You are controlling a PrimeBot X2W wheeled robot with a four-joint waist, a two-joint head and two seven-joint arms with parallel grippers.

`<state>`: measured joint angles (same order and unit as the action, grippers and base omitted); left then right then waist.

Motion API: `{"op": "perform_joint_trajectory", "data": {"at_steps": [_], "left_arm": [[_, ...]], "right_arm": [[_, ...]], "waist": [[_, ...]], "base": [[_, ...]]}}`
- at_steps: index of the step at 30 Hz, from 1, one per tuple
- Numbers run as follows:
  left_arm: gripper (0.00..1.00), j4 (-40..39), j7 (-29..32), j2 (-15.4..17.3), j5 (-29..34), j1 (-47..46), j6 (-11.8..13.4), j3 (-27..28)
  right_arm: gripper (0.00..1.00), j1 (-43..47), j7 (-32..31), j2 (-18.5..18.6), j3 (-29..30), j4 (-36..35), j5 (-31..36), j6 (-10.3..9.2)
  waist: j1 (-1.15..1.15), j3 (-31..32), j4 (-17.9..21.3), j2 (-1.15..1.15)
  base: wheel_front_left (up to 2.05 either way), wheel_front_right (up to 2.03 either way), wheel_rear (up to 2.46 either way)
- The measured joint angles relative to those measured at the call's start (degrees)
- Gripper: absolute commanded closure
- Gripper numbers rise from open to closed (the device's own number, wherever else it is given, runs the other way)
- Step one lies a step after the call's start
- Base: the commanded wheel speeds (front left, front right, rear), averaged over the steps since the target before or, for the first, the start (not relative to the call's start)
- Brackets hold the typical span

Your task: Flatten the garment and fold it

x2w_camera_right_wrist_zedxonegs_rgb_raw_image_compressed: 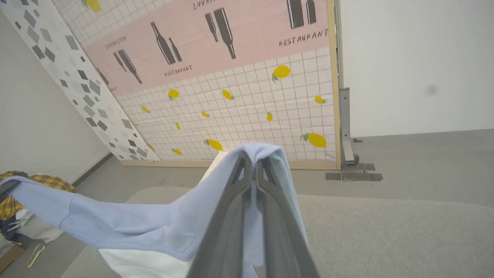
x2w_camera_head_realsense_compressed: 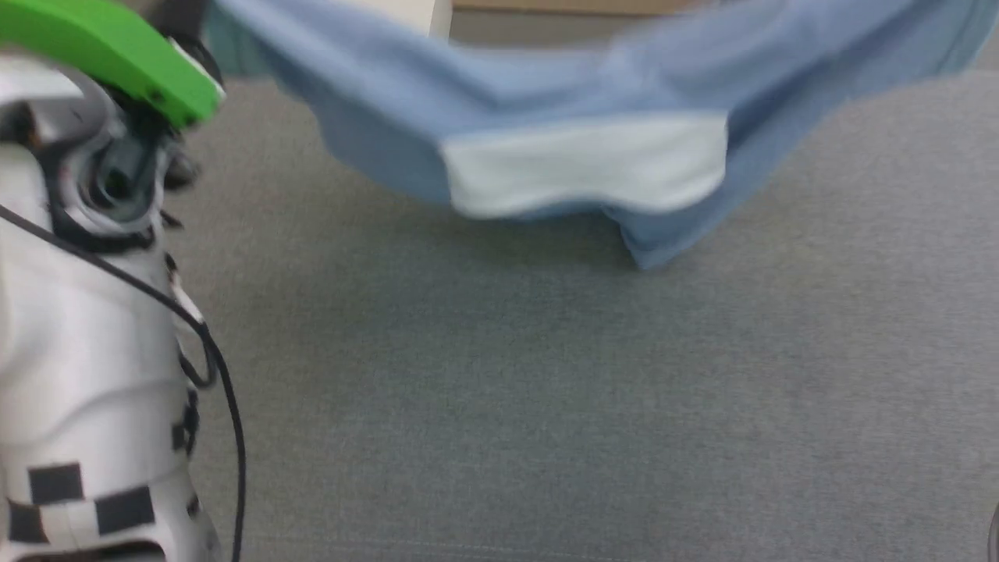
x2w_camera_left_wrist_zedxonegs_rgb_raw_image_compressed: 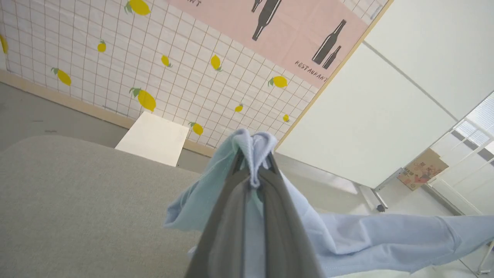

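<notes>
Above a grey fabric-covered table (x2w_camera_head_realsense_compressed: 546,406), the light blue polo shirt (x2w_camera_head_realsense_compressed: 531,94) hangs stretched in the air between the robot's two arms, with its white panel (x2w_camera_head_realsense_compressed: 585,168) sagging at the middle. The head view is blurred, and it cannot be told whether the lowest blue fold touches the surface. The left gripper (x2w_camera_left_wrist_zedxonegs_rgb_raw_image_compressed: 254,164) has its two dark fingers pressed together on a bunched edge of the shirt, and cloth spills over the tips and trails to the lower right of its wrist view. The right gripper (x2w_camera_right_wrist_zedxonegs_rgb_raw_image_compressed: 254,164) is clamped just as tightly on another fold, the fabric draped over its tips and running off to that view's left. A lemon-print wall panel (x2w_camera_right_wrist_zedxonegs_rgb_raw_image_compressed: 247,112) and a pink bottle poster (x2w_camera_right_wrist_zedxonegs_rgb_raw_image_compressed: 231,42) stand behind. The pale left forearm (x2w_camera_head_realsense_compressed: 86,328), with a green cover (x2w_camera_head_realsense_compressed: 117,47), rises at the head view's left edge.
</notes>
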<state>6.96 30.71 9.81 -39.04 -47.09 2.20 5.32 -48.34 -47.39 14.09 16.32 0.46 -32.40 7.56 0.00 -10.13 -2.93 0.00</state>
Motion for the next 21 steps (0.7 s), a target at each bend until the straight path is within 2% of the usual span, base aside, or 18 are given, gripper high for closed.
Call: {"op": "perform_joint_trajectory", "data": {"at_steps": [10, 21], "left_arm": [[1.00, 3.1, -6.3, 1.7, 1.8, -10.7, 0.5, 1.4], [1.00, 9.6, -7.1, 2.7, 3.4, -15.2, 1.5, 0.1]], "right_arm": [[1.00, -10.5, 9.2, 1.0, 0.5, 5.6, 1.2, 0.00], [1.00, -16.3, 9.8, 0.8, -1.8, 13.1, 4.9, 0.00]], "waist": [[-0.01, 4.6, 2.8, 0.00], [-0.01, 3.1, 3.9, 0.00]], "base": [[0.00, 0.00, 0.00], [0.00, 0.00, 0.00]]}}
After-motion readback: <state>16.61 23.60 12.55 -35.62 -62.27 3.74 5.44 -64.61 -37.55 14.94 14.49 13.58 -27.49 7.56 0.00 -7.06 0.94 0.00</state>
